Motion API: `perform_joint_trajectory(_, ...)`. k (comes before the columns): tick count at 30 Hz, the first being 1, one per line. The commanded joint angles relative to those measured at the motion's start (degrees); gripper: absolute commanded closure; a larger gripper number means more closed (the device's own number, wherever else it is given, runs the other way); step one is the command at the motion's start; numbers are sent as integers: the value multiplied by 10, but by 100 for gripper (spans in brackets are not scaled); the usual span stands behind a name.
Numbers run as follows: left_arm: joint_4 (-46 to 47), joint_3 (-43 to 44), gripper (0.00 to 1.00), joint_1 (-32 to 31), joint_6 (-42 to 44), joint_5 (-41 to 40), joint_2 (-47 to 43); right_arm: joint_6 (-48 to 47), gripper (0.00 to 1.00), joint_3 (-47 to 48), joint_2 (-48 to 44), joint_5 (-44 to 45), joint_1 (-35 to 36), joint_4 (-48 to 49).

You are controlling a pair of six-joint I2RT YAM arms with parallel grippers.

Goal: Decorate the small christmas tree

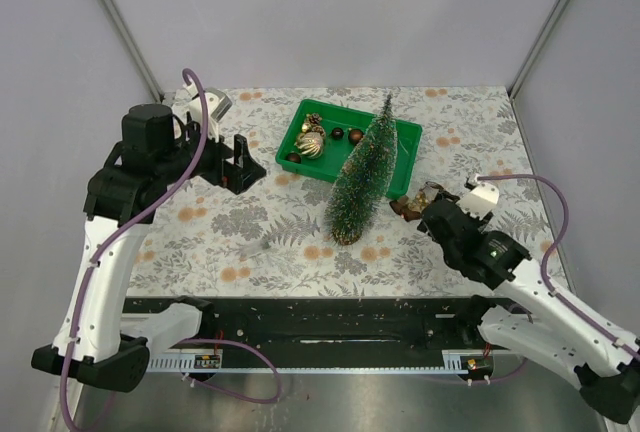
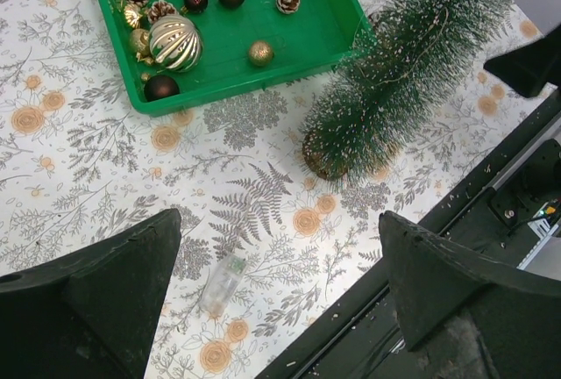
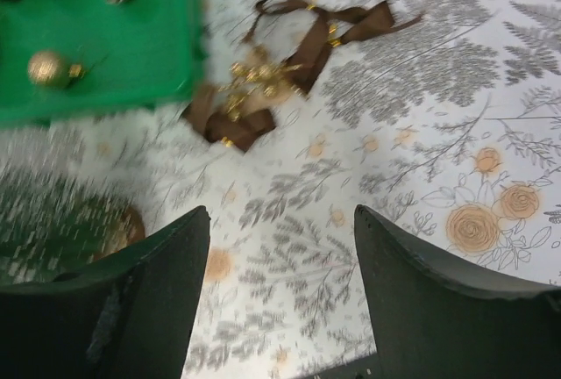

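The small christmas tree [image 1: 362,174] stands upright on the floral cloth, its wooden base [image 1: 346,235] just in front of the green tray [image 1: 403,155]. The tray holds a big gold bauble [image 1: 309,144], dark baubles and pine cones. My left gripper [image 1: 243,167] is open and empty, left of the tray; in its wrist view [image 2: 279,221] it hangs above the cloth, with the tree [image 2: 394,72] to the right. My right gripper [image 1: 428,212] is open and empty, by brown ribbon bows [image 1: 408,204]. The bows [image 3: 298,54] lie ahead of it [image 3: 280,212].
A small clear plug [image 2: 222,284] lies on the cloth between my left fingers and the table's near edge. A thin gold wire runs over the tree's bristles [image 2: 421,46]. The black front rail [image 1: 320,312] borders the cloth at the near side.
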Motion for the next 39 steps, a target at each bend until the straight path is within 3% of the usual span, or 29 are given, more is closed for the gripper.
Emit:
perform_joint_trajectory(1, 40, -11, 1, 3, -11, 11, -19, 23, 27, -39, -16, -38, -120, 126)
perform_joint_trajectory(7, 57, -26, 1, 3, -28, 9, -34, -47, 27, -65, 88, -171, -245, 267)
perform_joint_trajectory(16, 63, -48, 1, 3, -20, 0, -53, -30, 28, -103, 221, -247, -299, 380)
perform_joint_trajectory(22, 72, -59, 1, 3, -24, 3, -58, -19, 35, -107, 287, -284, -346, 432)
perform_joint_trajectory(28, 76, -63, 1, 3, -25, 1, -64, -29, 53, -77, 342, -303, -375, 440)
perform_joint_trajectory(31, 79, -68, 1, 4, -23, -3, -72, -27, 72, -81, 337, -302, -381, 441)
perform_joint_trajectory(34, 84, -74, 1, 3, -23, -2, -76, -23, 88, -101, 301, -296, -383, 440)
perform_joint_trajectory(39, 86, -77, 1, 3, -24, 2, -79, -19, 98, -142, 158, -264, -383, 373)
